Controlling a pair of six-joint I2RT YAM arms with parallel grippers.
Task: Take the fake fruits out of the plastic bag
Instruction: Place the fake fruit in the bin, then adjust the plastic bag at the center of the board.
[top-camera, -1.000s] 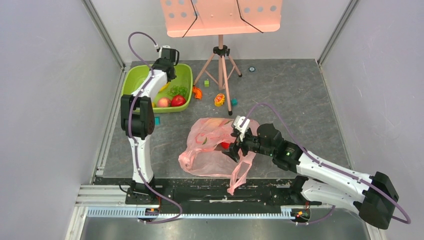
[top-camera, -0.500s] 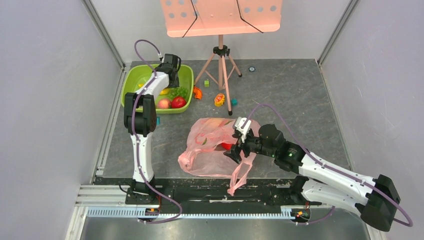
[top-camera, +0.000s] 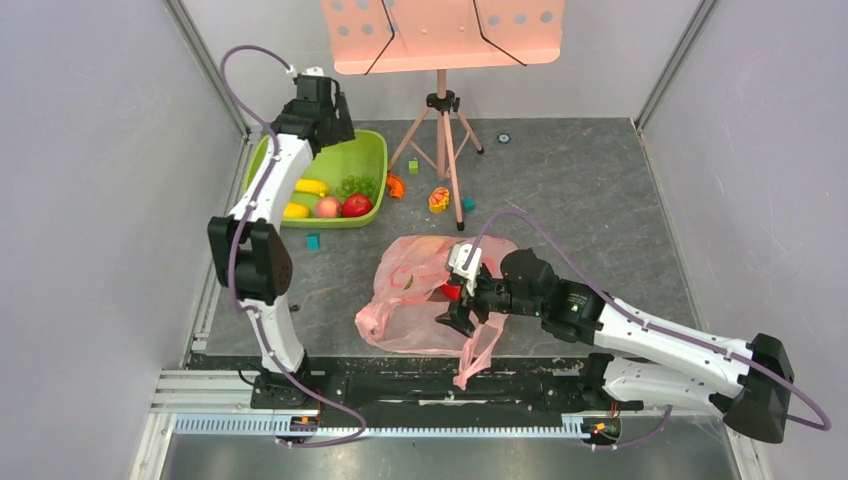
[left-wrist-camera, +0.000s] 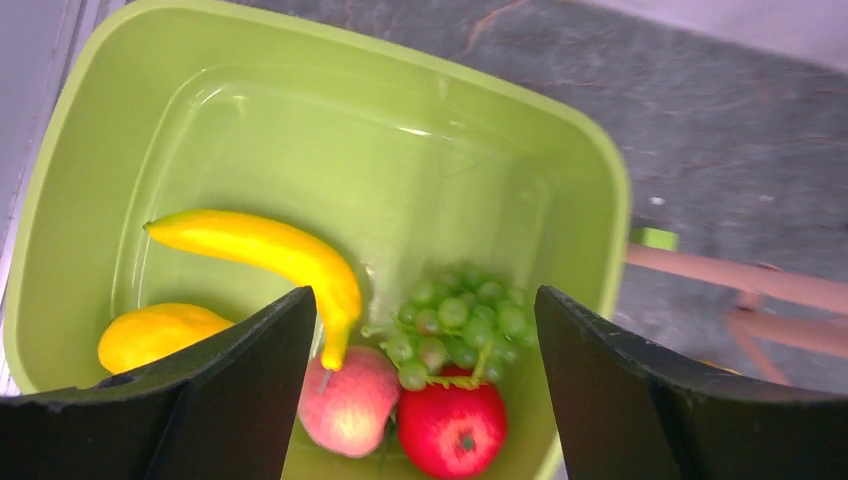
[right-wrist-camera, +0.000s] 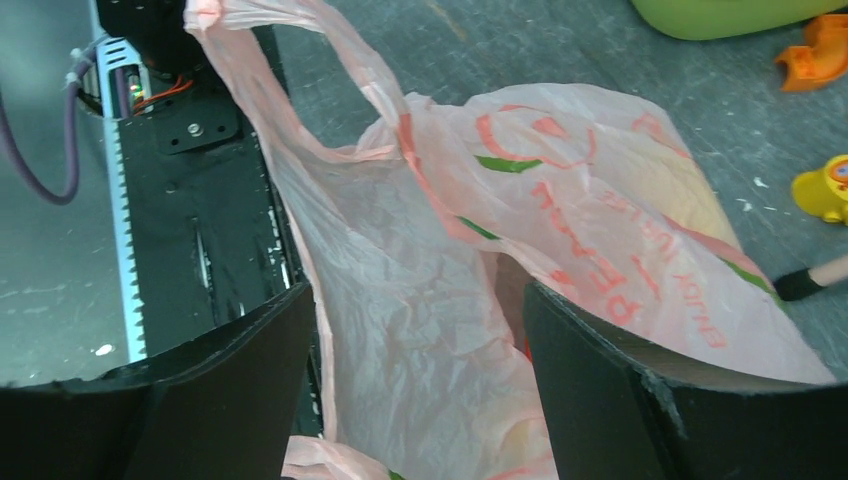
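Note:
The pink plastic bag (top-camera: 420, 300) lies crumpled at the table's near middle, and the right wrist view shows its printed film (right-wrist-camera: 560, 200). Something red (top-camera: 452, 292) shows through it. My right gripper (top-camera: 455, 305) is open at the bag's mouth, its jaws on either side of loose film (right-wrist-camera: 418, 300), holding nothing. My left gripper (top-camera: 325, 120) hangs open and empty over the lime-green basin (left-wrist-camera: 600, 200). In the basin lie a banana (left-wrist-camera: 270, 255), a yellow mango (left-wrist-camera: 155, 335), a peach (left-wrist-camera: 350, 400), a red apple (left-wrist-camera: 452, 430) and green grapes (left-wrist-camera: 460, 320).
A music stand's tripod (top-camera: 441, 130) stands behind the bag. Small toys lie near it: an orange piece (top-camera: 395, 186), a yellow one (top-camera: 438, 199), a green cube (top-camera: 413, 166) and teal cubes (top-camera: 314, 241). A bag handle (top-camera: 475, 355) hangs over the black front rail.
The left gripper has opened and risen, and the banana now lies free in the basin. The right gripper has moved only slightly, still over the bag.

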